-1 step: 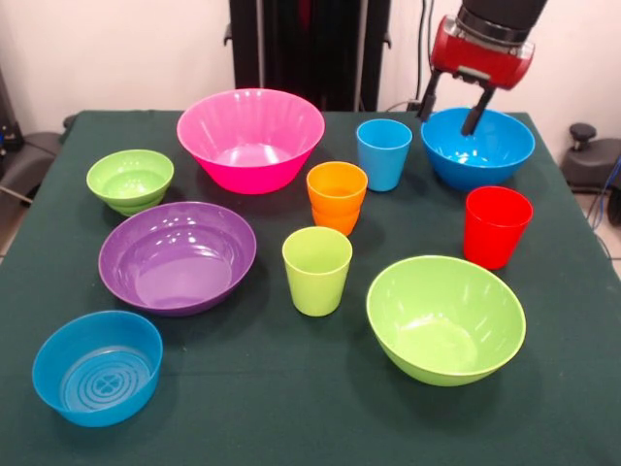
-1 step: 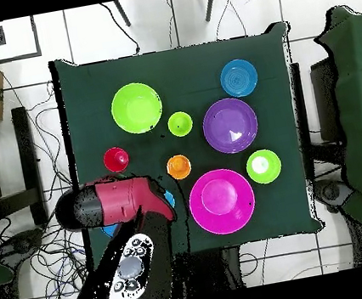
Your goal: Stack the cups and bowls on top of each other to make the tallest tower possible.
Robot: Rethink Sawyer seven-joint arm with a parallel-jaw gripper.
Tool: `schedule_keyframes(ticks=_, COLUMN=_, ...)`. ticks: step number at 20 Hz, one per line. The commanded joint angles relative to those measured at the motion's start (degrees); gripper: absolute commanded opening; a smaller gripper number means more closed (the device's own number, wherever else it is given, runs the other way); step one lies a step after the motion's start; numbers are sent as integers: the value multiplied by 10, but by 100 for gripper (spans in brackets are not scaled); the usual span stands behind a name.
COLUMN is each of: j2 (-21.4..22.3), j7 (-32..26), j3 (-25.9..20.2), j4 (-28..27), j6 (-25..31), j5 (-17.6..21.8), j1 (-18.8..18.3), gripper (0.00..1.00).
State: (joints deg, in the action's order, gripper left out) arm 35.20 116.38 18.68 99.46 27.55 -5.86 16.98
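Front view: gripper (image 1: 450,115) hung at upper right, fingers (image 1: 476,114) apart over the large blue glossy plastic bowl (image 1: 485,157) on the green worktop (image 1: 291,388). Judged light, stiff, slippery; rim wall looked the best hold.

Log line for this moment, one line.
pincer: open, above large blue bowl | holding: nothing | cups, bowls: all separate on table | tower: not started

Red arm lowered from above, gripper (image 1: 450,109) pointing down, fingers (image 1: 475,112) spread apart
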Motion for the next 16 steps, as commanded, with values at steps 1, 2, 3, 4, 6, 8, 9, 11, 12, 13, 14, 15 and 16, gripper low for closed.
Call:
schedule_keyframes(ticks=1, j2=-43, j7=99, j3=-18, j4=-65, j6=60, j5=-18, j1=-15, gripper=100)
schedule_keyframes(ticks=2, j2=-42, j7=99, j3=-18, j4=-65, j6=62, j5=-18, j1=-15, gripper=100)
schedule_keyframes(ticks=3, j2=-41, j7=99, j3=-18, j4=-66, j6=66, j5=-18, j1=-15, gripper=100)
schedule_keyframes(ticks=4, j2=-39, j7=98, j3=-18, j4=-66, j6=68, j5=-18, j1=-15, gripper=100)
schedule_keyframes(ticks=6, j2=-38, j7=103, j3=-14, j4=-71, j6=80, j5=-21, j1=-11, gripper=100)
schedule_keyframes(ticks=8, j2=-41, j7=115, j3=-11, j4=-80, j6=93, j5=-29, j1=-7, gripper=100)
schedule_keyframes(ticks=9, j2=-40, j7=125, j3=-11, j4=-80, j6=97, j5=-37, j1=-6, gripper=100)
schedule_keyframes(ticks=11, j2=-37, j7=140, j3=-14, j4=-75, j6=96, j5=-54, j1=-6, gripper=100)
schedule_keyframes(ticks=12, j2=-36, j7=144, j3=-15, j4=-73, j6=98, j5=-59, j1=-6, gripper=100)
schedule_keyframes(ticks=13, j2=-34, j7=151, j3=-17, j4=-70, j6=100, j5=-69, j1=-6, gripper=100)
schedule_keyframes(ticks=14, j2=-32, j7=155, j3=-16, j4=-68, j6=103, j5=-75, j1=-4, gripper=100)
schedule_keyframes(ticks=15, j2=-29, j7=163, j3=-18, j4=-65, j6=105, j5=-87, j1=-4, gripper=100)
schedule_keyframes(ticks=16, j2=-27, j7=168, j3=-18, j4=-59, j6=104, j5=-94, j1=-2, gripper=100)
